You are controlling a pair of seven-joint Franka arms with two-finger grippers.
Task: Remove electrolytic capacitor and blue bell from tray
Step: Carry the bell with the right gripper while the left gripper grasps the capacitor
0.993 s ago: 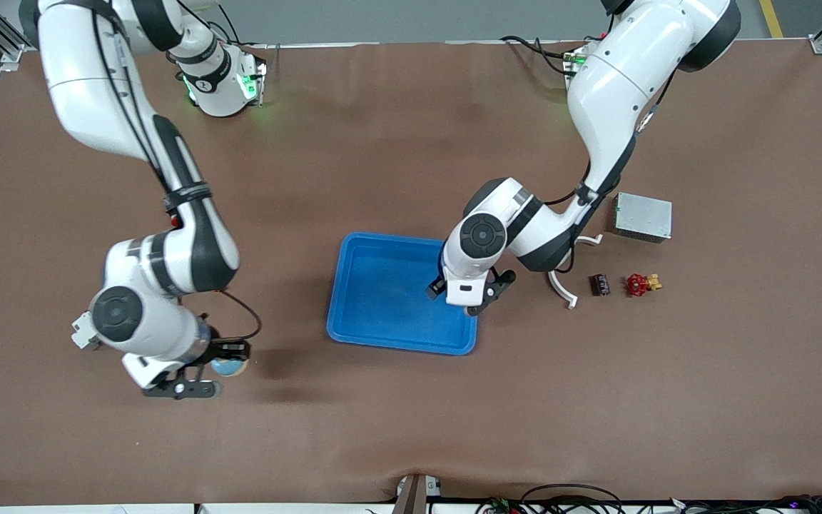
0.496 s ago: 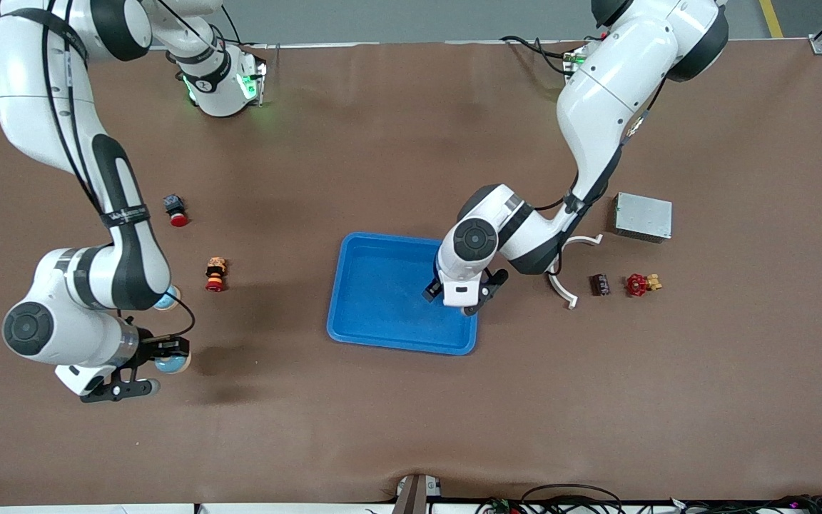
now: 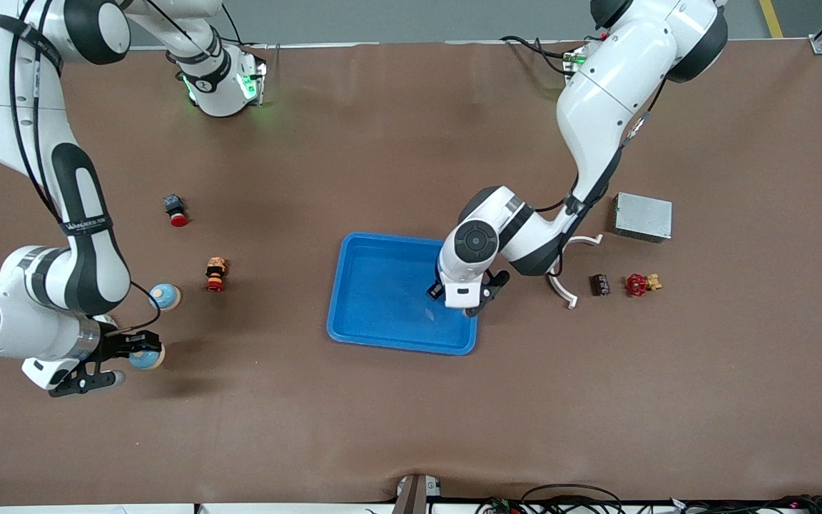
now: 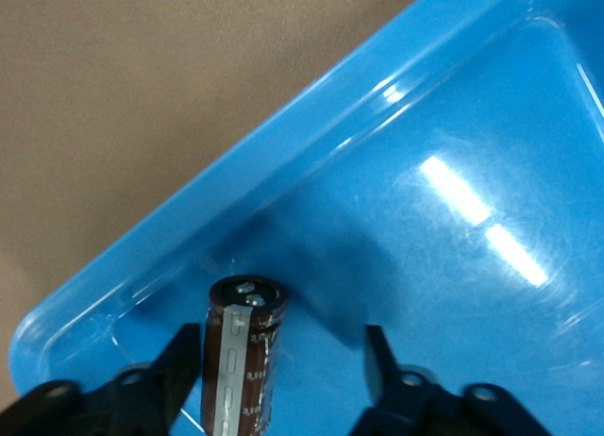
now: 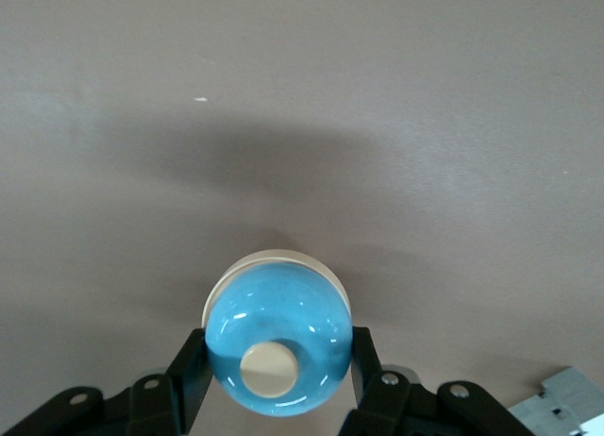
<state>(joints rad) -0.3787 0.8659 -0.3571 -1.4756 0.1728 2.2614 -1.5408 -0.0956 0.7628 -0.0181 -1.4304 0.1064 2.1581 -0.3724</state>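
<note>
A brown capacitor with a grey stripe stands upright in a corner of the blue tray, whose floor fills part of the left wrist view. My left gripper is open around it: one finger touches its side and the other stands well apart. A blue bell with a cream button is held in my right gripper, which is shut on it. That gripper and its bell hang over the bare table at the right arm's end.
A second blue bell, an orange-red part and a red-capped button lie near the right arm. A grey metal box, white curved pieces, a dark part and a red valve lie beside the tray.
The right arm swung the bell toward its end of the table, uncovering the second bell and two small parts. The left hand shifted slightly over the tray.
</note>
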